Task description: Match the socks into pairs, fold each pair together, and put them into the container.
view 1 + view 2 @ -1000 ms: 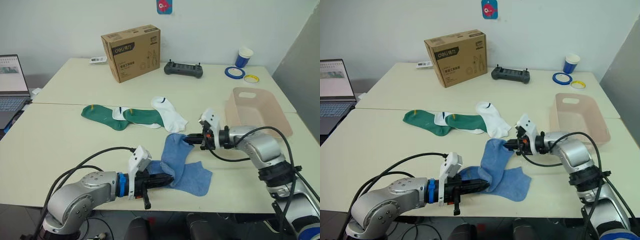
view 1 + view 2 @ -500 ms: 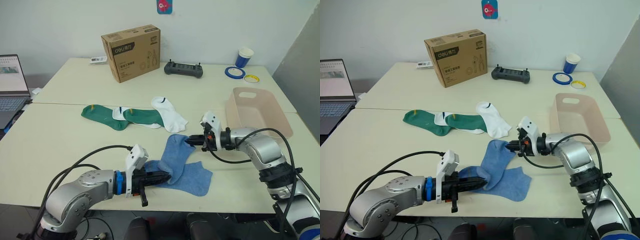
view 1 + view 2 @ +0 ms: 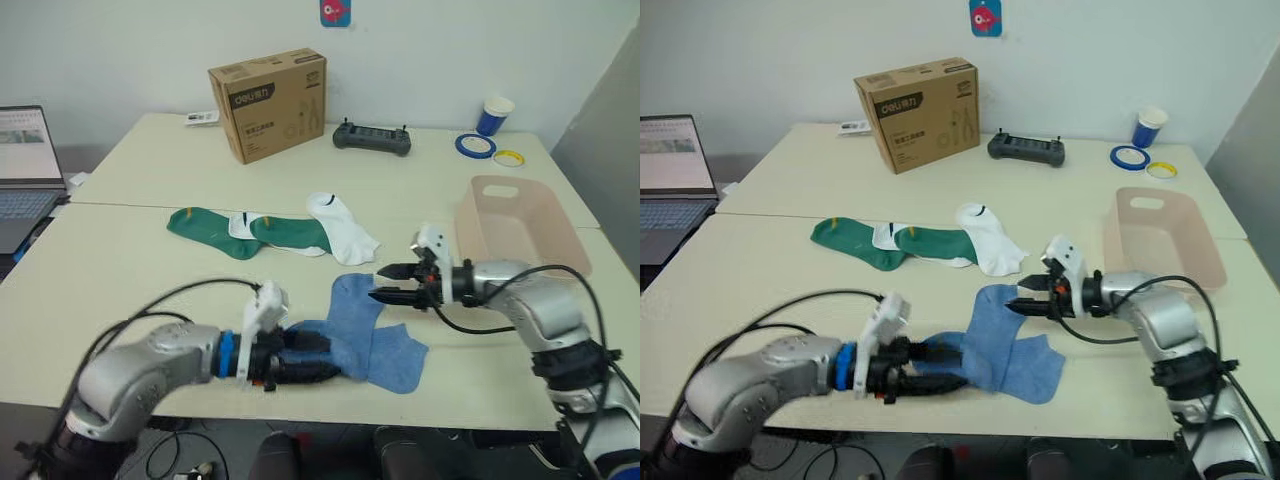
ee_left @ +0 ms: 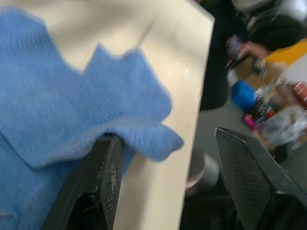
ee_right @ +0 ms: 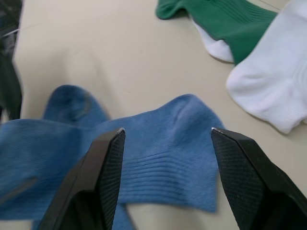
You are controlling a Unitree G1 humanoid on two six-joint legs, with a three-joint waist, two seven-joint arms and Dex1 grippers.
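While both hands, left (image 3: 325, 357) and right (image 3: 385, 283), are just opening at the blue socks (image 3: 365, 325), green socks (image 3: 245, 232) partly hide a white sock (image 3: 237, 226); a cardboard box (image 3: 268, 104) stands at the back.

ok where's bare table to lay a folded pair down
Bare table runs between the green socks and the left gripper; more lies between the white sock and the tub. It is crowded around the blue socks, where the open right gripper hovers.
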